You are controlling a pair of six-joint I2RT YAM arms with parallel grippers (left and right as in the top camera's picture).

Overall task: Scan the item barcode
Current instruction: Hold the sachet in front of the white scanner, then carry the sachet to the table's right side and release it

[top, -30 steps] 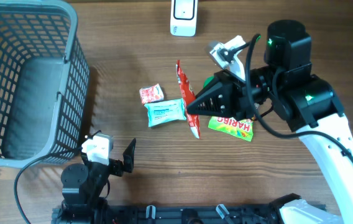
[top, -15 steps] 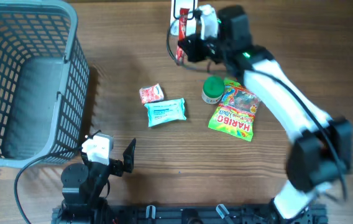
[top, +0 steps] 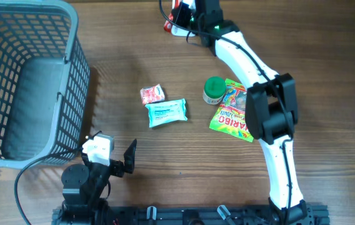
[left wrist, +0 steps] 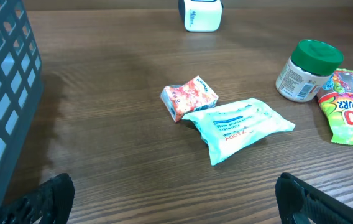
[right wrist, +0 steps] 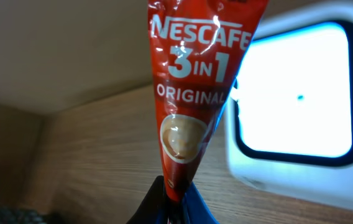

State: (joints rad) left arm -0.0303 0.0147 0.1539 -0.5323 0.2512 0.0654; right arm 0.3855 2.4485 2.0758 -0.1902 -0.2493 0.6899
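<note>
My right gripper (right wrist: 175, 202) is shut on the lower end of a red Nescafe 3-in-1 sachet (right wrist: 195, 93). It holds the sachet upright right in front of the white barcode scanner (right wrist: 301, 106), whose bright window fills the right of that view. From above, the right arm reaches to the table's far edge, the right gripper (top: 187, 12) sits over the scanner (top: 179, 29), and a bit of the red sachet (top: 167, 25) shows beside it. My left gripper (left wrist: 176, 208) stands open over bare wood near the front edge, with nothing between its fingers.
A grey mesh basket (top: 21, 81) fills the left side. On the table lie a small red-and-white packet (top: 152, 94), a teal wipes pack (top: 166, 112), a green-lidded jar (top: 214, 90) and a Haribo bag (top: 234, 119). The right arm's links pass over the bag.
The right arm has swung from the middle of the table to the far edge, carrying the sachet up to the scanner. The left arm has not moved.
</note>
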